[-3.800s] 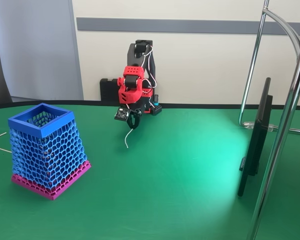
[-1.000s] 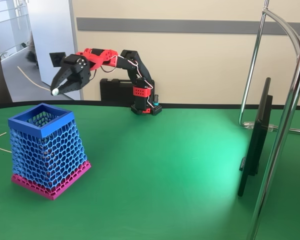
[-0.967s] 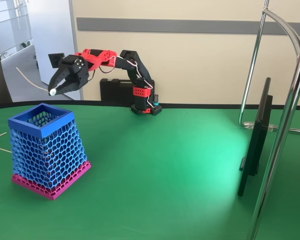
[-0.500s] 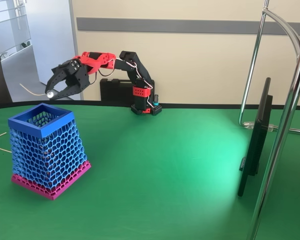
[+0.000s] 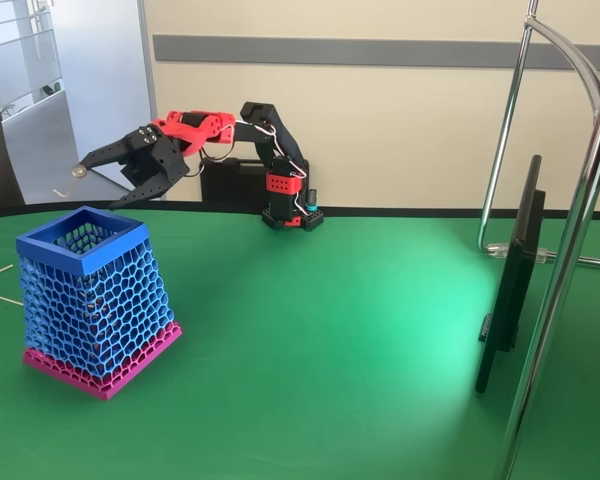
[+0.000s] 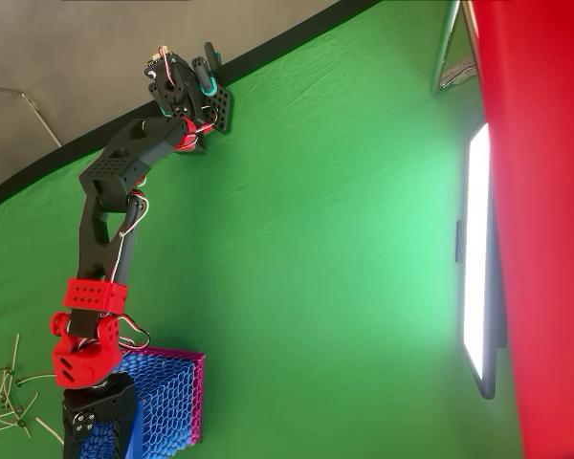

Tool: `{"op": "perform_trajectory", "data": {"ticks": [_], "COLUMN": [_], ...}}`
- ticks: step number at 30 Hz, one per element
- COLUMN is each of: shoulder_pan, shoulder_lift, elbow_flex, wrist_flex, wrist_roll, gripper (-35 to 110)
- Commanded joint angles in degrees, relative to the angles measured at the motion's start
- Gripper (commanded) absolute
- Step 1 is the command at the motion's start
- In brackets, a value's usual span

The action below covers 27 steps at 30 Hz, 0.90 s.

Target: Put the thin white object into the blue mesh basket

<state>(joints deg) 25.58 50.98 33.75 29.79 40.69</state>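
Above the blue mesh basket (image 5: 88,300) on the green surface (image 5: 330,330), our tool (image 5: 110,178) hangs with its jaws spread wide. The thin white object (image 5: 70,179) sits at the upper fingertip, seemingly barely held, out beyond the rim. We judge it best to bring that tip over the opening before letting go.

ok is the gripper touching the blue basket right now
Apart. The fixed view shows the gripper open in the air above the blue mesh basket, with wall and floor visible between its fingers and the rim.
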Motion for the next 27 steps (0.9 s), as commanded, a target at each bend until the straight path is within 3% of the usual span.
{"op": "perform_trajectory", "data": {"ticks": [1,8,20,27], "shoulder_pan": [0.53,-1.85,-4.92,-8.17], "shoulder_lift": [0.97,0.44,3.87,8.17], "elbow_flex": [1.23,4.66,8.00,16.26], "wrist_flex": [-4.83,-7.03,0.09,-4.04], "wrist_roll": [1.85,7.29,19.25,17.67], "gripper": [29,29,31,31]}}
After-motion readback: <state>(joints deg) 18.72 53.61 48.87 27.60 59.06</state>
